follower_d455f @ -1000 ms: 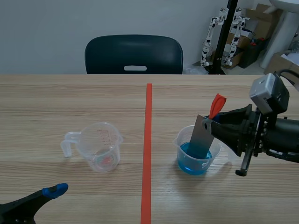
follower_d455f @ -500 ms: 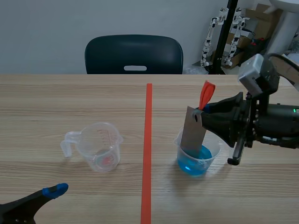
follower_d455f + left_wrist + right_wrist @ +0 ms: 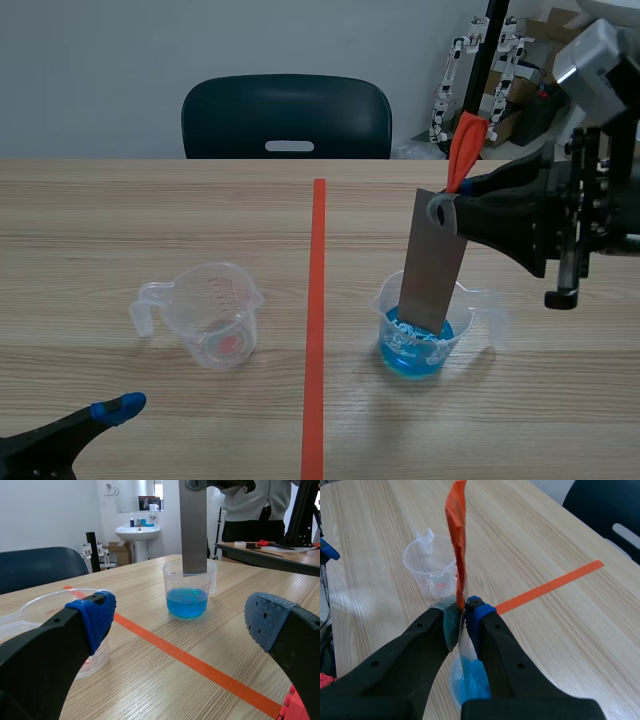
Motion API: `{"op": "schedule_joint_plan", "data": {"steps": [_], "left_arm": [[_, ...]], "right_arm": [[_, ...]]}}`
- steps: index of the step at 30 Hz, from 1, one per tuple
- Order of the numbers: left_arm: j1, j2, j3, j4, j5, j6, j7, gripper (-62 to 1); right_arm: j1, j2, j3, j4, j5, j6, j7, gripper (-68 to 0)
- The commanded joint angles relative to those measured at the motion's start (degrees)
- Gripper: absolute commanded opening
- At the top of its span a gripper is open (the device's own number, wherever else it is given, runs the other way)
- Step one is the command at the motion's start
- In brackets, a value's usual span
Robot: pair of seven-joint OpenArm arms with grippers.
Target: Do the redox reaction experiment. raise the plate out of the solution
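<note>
A grey metal plate [image 3: 433, 260] hangs upright over the clear beaker of blue solution [image 3: 420, 338]. Its lower edge sits inside the beaker's rim, just above the liquid in the left wrist view, where the plate [image 3: 193, 527] drops down to the beaker [image 3: 187, 594]. My right gripper [image 3: 462, 205] is shut on the orange-red strip [image 3: 458, 535] tied to the plate's top, with the strip pinched between the pads of the gripper [image 3: 465, 609]. My left gripper [image 3: 182, 617] stands open low at the near left, its blue pad [image 3: 120, 406] showing, holding nothing.
A second clear beaker [image 3: 212, 315] with a handle and a red speck at its bottom stands left of the orange tape line [image 3: 316, 300]. A dark chair [image 3: 287, 118] is behind the table. Boxes and stands fill the back right.
My right gripper has risen and shifted, lifting the plate from deep in the blue solution until its lower edge is about at the liquid's surface. The left arm has not moved.
</note>
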Motion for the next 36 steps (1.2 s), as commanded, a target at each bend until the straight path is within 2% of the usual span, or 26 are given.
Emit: {"op": "schedule_joint_plan", "data": {"steps": [1,4,11,25,36], "left_arm": [[0.0,-0.2,0.0,0.6,-0.2,-0.3,-2.6,-6.7],[0.0,-0.2,0.0,0.6,-0.2,-0.3,-2.6,-6.7],[0.0,-0.2,0.0,0.6,-0.2,-0.3,-2.6,-6.7],[0.0,-0.2,0.0,0.6,-0.2,-0.3,-2.6,-6.9],[0.0,-0.5,0.0,0.6,-0.2,-0.3,-2.6,-6.9]], "right_arm": [[0.7,1.8,1.9,1.4,2.4,-0.3,0.7,-66.9],[0.7,3.7,3.4,3.1,4.5,-2.0,-0.3,-66.9],[0.7,5.8,6.1,6.1,8.4,-2.2,-2.4,-66.9],[0.7,5.9,8.9,8.2,13.1,-2.2,-9.4,-66.9],[0.7,5.9,12.5,8.2,14.9,-2.2,-11.7,-66.9]]}}
